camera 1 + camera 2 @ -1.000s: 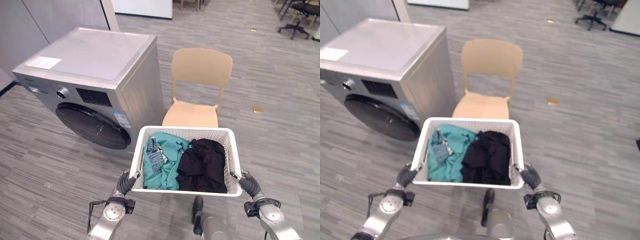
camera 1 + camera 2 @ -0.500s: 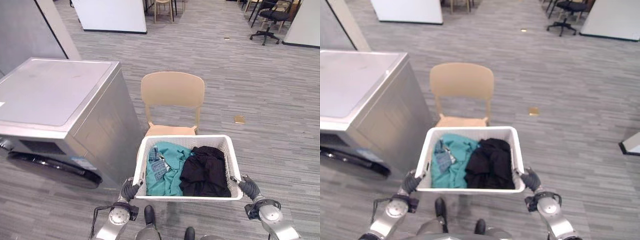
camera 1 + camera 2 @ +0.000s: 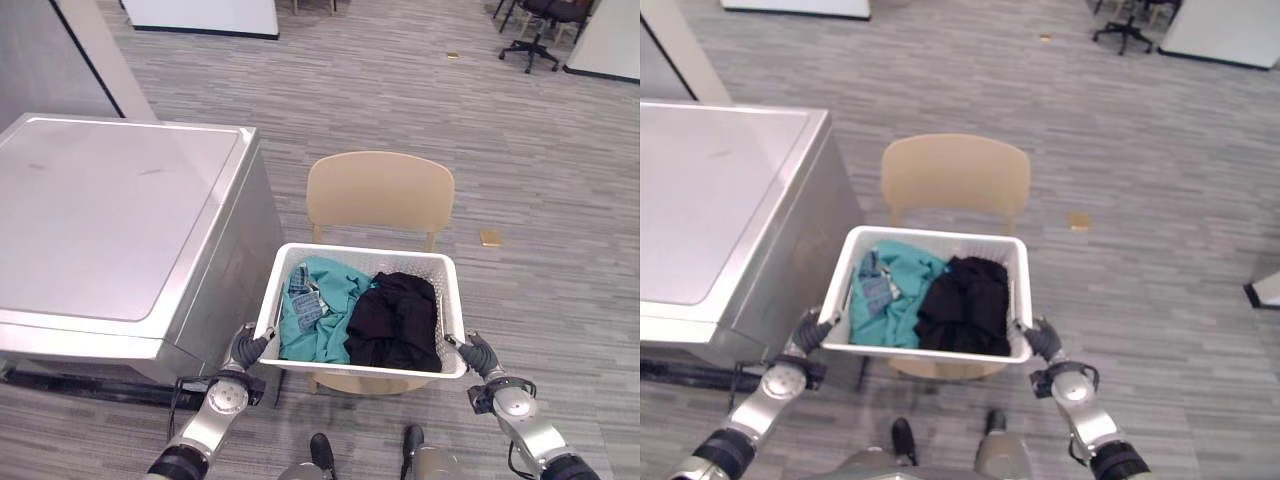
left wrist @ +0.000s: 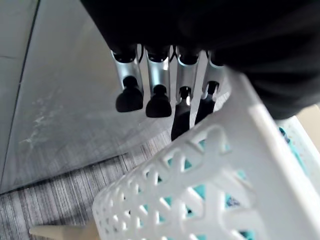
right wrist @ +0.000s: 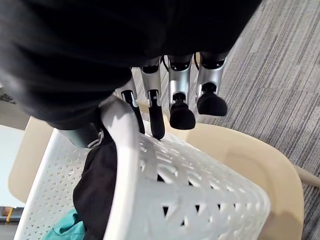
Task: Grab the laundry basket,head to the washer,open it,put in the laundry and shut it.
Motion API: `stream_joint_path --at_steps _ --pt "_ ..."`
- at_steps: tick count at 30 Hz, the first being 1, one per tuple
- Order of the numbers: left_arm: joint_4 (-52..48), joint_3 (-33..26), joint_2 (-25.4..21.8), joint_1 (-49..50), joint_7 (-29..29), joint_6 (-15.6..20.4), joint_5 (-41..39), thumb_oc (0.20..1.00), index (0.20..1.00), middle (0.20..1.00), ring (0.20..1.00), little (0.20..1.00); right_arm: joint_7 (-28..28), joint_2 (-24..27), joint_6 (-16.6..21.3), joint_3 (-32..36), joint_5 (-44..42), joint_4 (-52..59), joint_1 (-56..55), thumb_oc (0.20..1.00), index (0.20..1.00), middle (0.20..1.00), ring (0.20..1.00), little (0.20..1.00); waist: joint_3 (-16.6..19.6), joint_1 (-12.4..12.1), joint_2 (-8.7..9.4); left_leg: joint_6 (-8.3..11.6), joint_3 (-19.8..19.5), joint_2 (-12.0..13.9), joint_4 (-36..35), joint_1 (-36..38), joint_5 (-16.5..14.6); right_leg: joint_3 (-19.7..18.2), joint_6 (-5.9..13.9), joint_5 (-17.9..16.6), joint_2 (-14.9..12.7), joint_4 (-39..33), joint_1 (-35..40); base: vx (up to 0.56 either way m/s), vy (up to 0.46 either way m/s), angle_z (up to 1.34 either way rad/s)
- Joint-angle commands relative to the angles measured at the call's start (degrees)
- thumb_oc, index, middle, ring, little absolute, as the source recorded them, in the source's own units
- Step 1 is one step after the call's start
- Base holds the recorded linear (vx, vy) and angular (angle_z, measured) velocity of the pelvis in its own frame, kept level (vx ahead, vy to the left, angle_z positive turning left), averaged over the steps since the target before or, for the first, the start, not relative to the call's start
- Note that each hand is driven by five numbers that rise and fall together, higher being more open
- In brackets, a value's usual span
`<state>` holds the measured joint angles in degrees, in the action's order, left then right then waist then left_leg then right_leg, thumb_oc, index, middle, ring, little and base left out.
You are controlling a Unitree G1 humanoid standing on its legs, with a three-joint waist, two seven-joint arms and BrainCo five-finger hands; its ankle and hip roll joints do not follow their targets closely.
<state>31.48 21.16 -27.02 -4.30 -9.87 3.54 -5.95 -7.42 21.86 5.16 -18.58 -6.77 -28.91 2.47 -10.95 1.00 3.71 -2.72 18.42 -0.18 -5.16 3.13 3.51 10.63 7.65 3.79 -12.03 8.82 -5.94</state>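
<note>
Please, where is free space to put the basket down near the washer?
Free: the washer top, flat and bare, beside the basket; open floor past the chair. Also free: the chair seat, directly under the basket that the left hand and right hand carry.

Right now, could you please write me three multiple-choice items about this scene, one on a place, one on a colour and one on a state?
1. Where is the laundry basket?
A. On top of the washer
B. Held above the seat of the beige chair
C. On the floor behind the chair

2. What colours are the clothes in the basket?
A. Teal and black
B. Red and white
C. Yellow and grey

3. How is the basket held?
A. By the left hand alone
B. By no hand
C. By the left hand and the right hand, one at each end

Answers: 1 B, the beige chair shows behind and under the basket, with the washer to its left. 2 A, a teal garment lies beside a black garment. 3 C, each wrist view shows fingers curled at the rim.
</note>
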Motion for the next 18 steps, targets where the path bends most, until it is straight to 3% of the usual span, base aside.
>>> stream_joint_path --at_steps 1,6,9,14,15,16,17,18 --pt "-4.2 2.9 7.2 -6.7 0.4 7.0 0.2 0.200 0.200 0.200 0.200 0.200 0.5 -2.8 4.7 -4.4 -0.1 1.1 6.4 0.200 0.200 0.200 0.200 0.200 1.3 -0.6 -0.12 3.57 0.4 3.5 6.4 -2.1 -7.6 0.6 0.02 0.7 2.2 -5.1 6.3 -0.08 -0.069 0.03" --pt "1.2 4.7 8.8 -13.7 -2.5 7.0 -0.2 0.200 0.200 0.200 0.200 0.200 -1.5 -3.5 4.3 -7.2 -0.4 -2.9 13.2 0.200 0.200 0.200 0.200 0.200 -1.8 -1.0 -0.56 4.25 -0.2 4.4 7.1 -8.1 -5.9 0.6 -0.50 -0.8 2.7 -6.4 1.6 -0.18 -0.052 -0.16" --pt "9.3 6.4 9.7 -23.7 -6.6 7.2 -0.9 0.200 0.200 0.200 0.200 0.200 -4.5 -4.6 4.4 -10.2 -0.6 -7.5 22.1 0.200 0.200 0.200 0.200 0.200 -5.7 -1.6 -0.81 5.22 -2.0 5.5 8.8 -15.3 -5.0 -0.1 -0.74 -0.9 3.1 -4.0 -6.0 -0.29 -0.062 -0.03" --pt "17.3 8.0 9.4 -33.6 -9.8 7.5 -0.7 0.200 0.200 0.200 0.200 0.200 -6.8 -5.9 4.8 -12.4 -1.9 -13.4 31.2 0.200 0.200 0.200 0.200 0.200 -8.1 -2.2 -1.07 5.84 -2.7 6.4 9.9 -20.5 -2.8 -0.4 -1.06 -1.5 3.1 -3.1 -10.6 -0.15 -0.020 0.00" --pt "18.9 8.5 9.5 -35.7 -10.4 7.4 -0.5 0.288 0.288 0.288 0.288 0.288 -7.2 -6.4 4.9 -12.8 -2.5 -15.5 33.5 0.200 0.200 0.200 0.200 0.200 -8.7 -2.4 -1.22 6.01 -2.8 6.5 9.8 -21.0 -2.4 -0.4 -1.05 -1.7 3.1 -3.2 -10.9 -0.04 0.003 -0.04" --pt "20.0 8.8 9.7 -37.1 -10.9 7.4 -0.5 0.746 0.746 0.746 0.746 0.746 -7.4 -6.7 4.8 -13.3 -2.7 -16.7 35.1 0.608 0.608 0.608 0.608 0.608 -9.2 -2.4 -1.32 6.17 -2.9 6.7 9.6 -21.2 -2.0 -0.3 -1.00 -1.8 3.1 -3.4 -11.0 -0.05 0.001 -0.03" --pt "20.6 8.7 9.9 -37.9 -11.4 7.3 -0.5 1.000 1.000 1.000 1.000 1.000 -7.7 -7.1 4.8 -13.9 -2.7 -17.7 36.0 1.000 1.000 1.000 1.000 1.000 -9.6 -2.6 -1.43 6.32 -3.1 6.8 9.5 -21.3 -1.6 -0.1 -0.99 -1.9 3.0 -3.5 -11.0 0.00 0.000 0.00" --pt "20.6 8.3 10.7 -37.6 -12.0 7.4 -0.8 1.000 1.000 1.000 1.000 1.000 -7.8 -8.0 4.9 -14.3 -2.7 -18.7 36.1 1.000 1.000 1.000 1.000 1.000 -9.9 -2.8 -1.48 6.46 -3.3 6.9 8.9 -20.7 -1.3 0.0 -0.99 -1.8 2.9 -3.8 -10.5 0.00 -0.005 0.04"
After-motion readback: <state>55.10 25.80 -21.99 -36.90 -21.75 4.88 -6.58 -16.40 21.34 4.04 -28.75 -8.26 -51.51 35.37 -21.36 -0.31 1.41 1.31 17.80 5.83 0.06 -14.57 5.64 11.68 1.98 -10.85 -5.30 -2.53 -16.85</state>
